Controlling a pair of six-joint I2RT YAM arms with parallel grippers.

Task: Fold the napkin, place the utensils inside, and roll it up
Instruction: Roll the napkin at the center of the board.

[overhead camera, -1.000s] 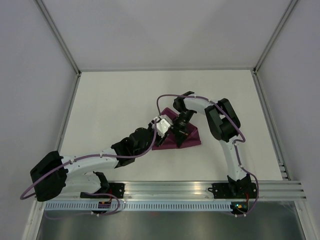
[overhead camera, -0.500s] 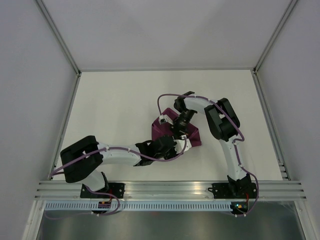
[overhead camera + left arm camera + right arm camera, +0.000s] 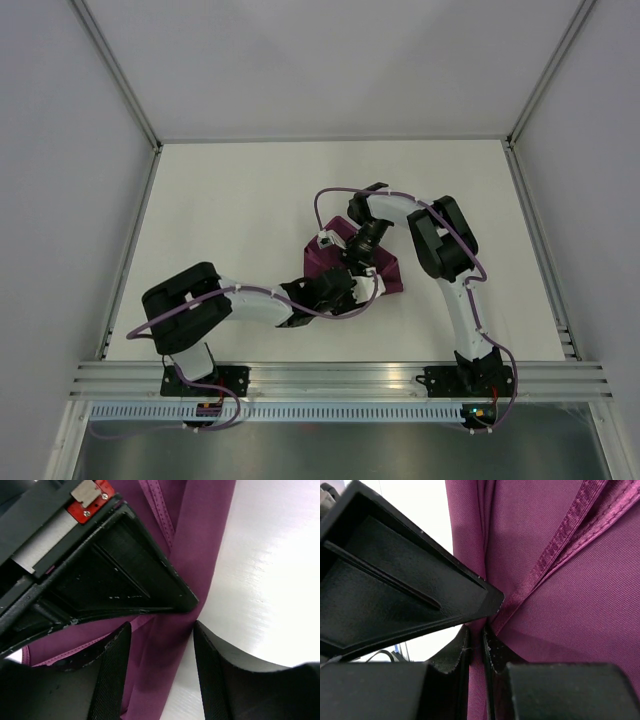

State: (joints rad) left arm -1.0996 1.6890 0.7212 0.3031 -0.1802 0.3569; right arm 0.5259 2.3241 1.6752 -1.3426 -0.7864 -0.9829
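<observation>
The magenta-purple napkin (image 3: pixel 391 273) lies bunched at the middle of the white table, mostly covered by both grippers. My right gripper (image 3: pixel 358 263) comes down on it from the far side and is shut on a raised fold of the napkin (image 3: pixel 570 605), pinched between its fingertips (image 3: pixel 476 642). My left gripper (image 3: pixel 362 288) reaches in from the near left. It stands open (image 3: pixel 160 630), with the napkin's edge (image 3: pixel 200 540) lying between its fingers and the right gripper's black finger (image 3: pixel 125 575) just ahead. The utensils are out of view.
The white table (image 3: pixel 230 210) is enclosed by pale walls at the left, back and right. An aluminium rail (image 3: pixel 340 380) with both arm bases runs along the near edge. Purple cables loop over both arms.
My left arm has folded its elbow inward. Its gripper has moved from the napkin's left side to its near edge and has opened wider. The right gripper stays shut on the fold.
</observation>
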